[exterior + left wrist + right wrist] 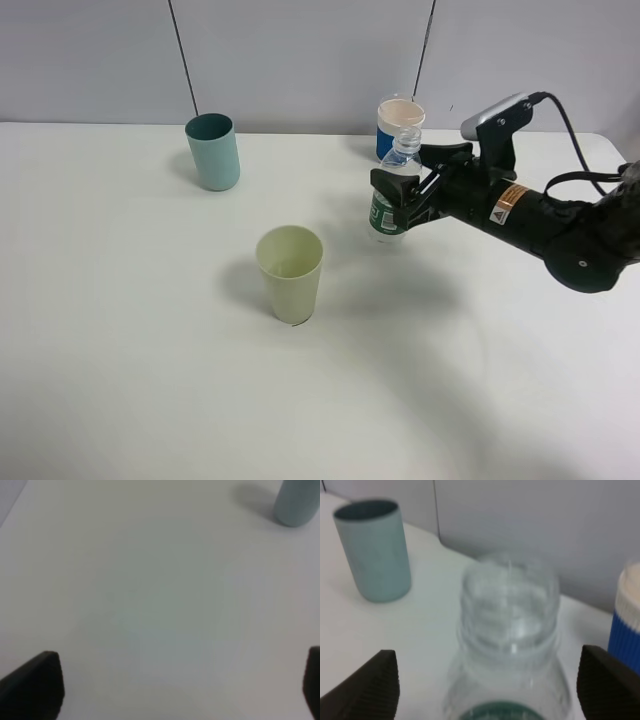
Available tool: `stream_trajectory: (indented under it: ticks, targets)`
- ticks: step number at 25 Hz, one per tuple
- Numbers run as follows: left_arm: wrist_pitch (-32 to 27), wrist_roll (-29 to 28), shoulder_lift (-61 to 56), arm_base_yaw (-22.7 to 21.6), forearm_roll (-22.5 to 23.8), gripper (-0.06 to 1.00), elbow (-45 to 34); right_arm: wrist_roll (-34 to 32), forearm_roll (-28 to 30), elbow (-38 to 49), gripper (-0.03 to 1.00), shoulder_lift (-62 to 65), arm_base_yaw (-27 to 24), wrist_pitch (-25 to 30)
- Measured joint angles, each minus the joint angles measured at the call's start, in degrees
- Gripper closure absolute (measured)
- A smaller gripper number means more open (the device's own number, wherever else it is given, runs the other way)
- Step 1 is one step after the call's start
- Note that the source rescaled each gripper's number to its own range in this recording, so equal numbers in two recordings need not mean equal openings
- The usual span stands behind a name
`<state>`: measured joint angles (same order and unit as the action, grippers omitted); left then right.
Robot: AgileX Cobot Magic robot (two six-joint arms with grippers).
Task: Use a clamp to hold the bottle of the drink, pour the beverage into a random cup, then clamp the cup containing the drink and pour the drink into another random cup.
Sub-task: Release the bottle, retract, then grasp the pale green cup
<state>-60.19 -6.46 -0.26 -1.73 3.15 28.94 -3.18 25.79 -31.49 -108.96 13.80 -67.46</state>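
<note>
The bottle, clear with a green label band, stands upright on the white table, right of centre. My right gripper reaches in from the right, its jaws on either side of the bottle. In the right wrist view the ribbed neck of the bottle rises between my black fingertips, with a gap on each side: part open. How much beverage is inside does not show. The pale yellow-green cup stands in front and to the left, the teal cup far left. My left gripper hangs open over bare table.
A blue cup with a cream rim stands close behind the bottle, near the back wall; the right wrist view catches the blue cup at the picture's edge. The left wrist view shows the teal cup in one corner.
</note>
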Motion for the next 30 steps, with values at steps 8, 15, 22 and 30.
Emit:
stream_trajectory:
  ticks: [8,15,22,30]
  targets:
    - [0.0,0.0,0.0,0.0,0.0,0.05,0.0,-0.2,-2.6,0.8,0.55,13.2,0.0,11.7]
    - [0.0,0.0,0.0,0.0,0.0,0.05,0.0,3.2,-8.6,0.9,0.54,23.5,0.0,23.1]
    - [0.0,0.0,0.0,0.0,0.0,0.05,0.0,9.1,-16.8,1.0,0.38,35.0,-1.8,33.0]
    - [0.0,0.0,0.0,0.0,0.0,0.05,0.0,9.4,-19.6,1.0,0.15,47.8,-10.3,40.8]
